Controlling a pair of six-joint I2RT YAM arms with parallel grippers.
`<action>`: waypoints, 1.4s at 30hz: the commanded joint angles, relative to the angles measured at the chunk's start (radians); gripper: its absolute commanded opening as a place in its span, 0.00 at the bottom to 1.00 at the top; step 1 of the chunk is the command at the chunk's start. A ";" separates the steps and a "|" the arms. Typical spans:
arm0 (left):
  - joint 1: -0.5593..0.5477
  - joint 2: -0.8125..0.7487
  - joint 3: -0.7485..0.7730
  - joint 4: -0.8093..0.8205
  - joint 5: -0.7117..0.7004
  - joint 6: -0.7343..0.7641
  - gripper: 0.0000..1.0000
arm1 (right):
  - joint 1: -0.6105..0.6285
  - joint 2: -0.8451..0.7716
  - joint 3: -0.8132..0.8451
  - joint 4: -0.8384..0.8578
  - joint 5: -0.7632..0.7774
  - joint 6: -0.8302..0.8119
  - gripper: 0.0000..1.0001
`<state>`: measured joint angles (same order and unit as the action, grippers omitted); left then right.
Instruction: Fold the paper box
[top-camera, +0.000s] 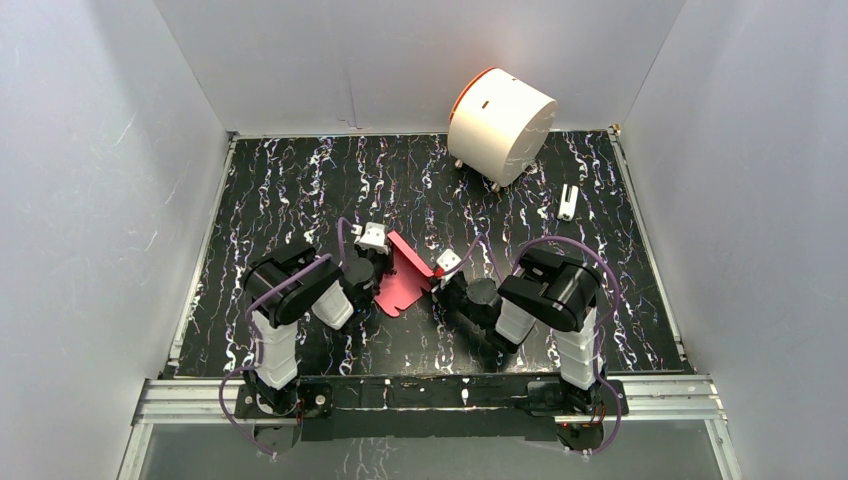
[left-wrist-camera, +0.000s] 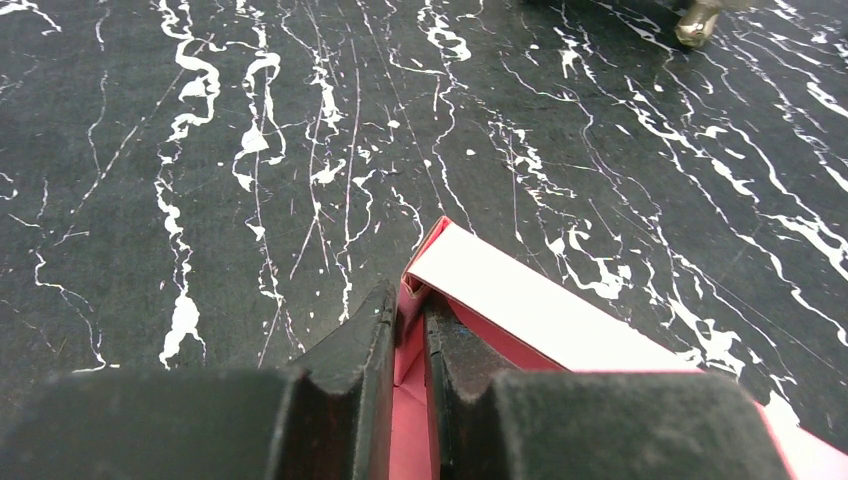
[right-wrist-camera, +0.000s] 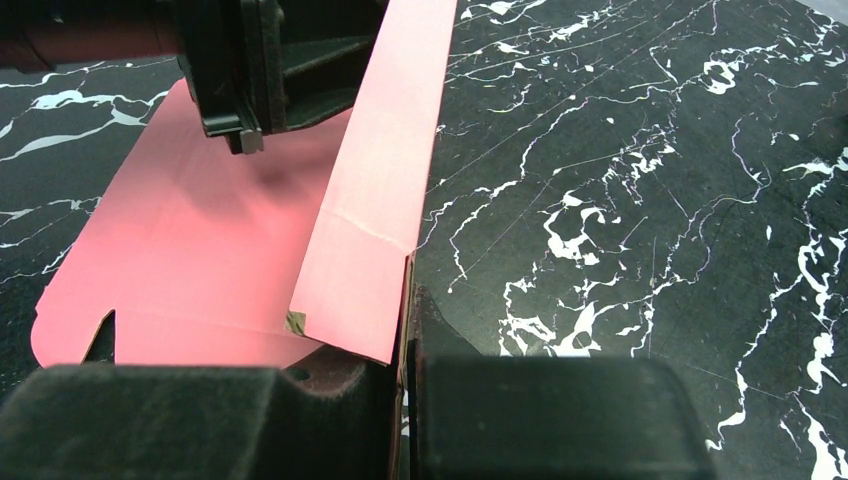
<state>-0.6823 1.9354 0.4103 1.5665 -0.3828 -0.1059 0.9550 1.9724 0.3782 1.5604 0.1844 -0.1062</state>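
left hand (left-wrist-camera: 410, 308) pinches an edge of the paper box (top-camera: 403, 280); right hand (right-wrist-camera: 404, 335) pinches its raised flap

**Top view: both arms at the sheet**

Paper box (top-camera: 400, 288) lies partly folded near bench centre, one flap raised. Left gripper (top-camera: 384, 262) meets its left side, right gripper (top-camera: 434, 274) its right edge. White cylinder (top-camera: 500, 125), orange-rimmed, at far edge right of centre; small white part (top-camera: 568, 202) toward far-right corner.

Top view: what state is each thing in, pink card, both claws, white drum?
paper box: partly folded, one flap raised, the rest flat.
left gripper: shut on the paper box.
right gripper: shut on the paper box.
white cylinder: at the back, untouched.
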 joint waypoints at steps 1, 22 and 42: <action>-0.035 0.040 0.049 0.174 -0.211 0.070 0.00 | 0.009 0.018 0.010 0.267 -0.033 0.034 0.14; -0.072 -0.075 -0.082 0.156 -0.288 0.048 0.25 | 0.007 -0.059 -0.023 0.266 0.003 -0.007 0.35; -0.070 -0.919 -0.111 -0.980 -0.055 -0.530 0.45 | 0.002 -0.510 -0.136 -0.277 -0.072 0.060 0.65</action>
<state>-0.7612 1.1004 0.2214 0.9550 -0.5472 -0.4305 0.9569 1.5719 0.2543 1.4357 0.1345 -0.0895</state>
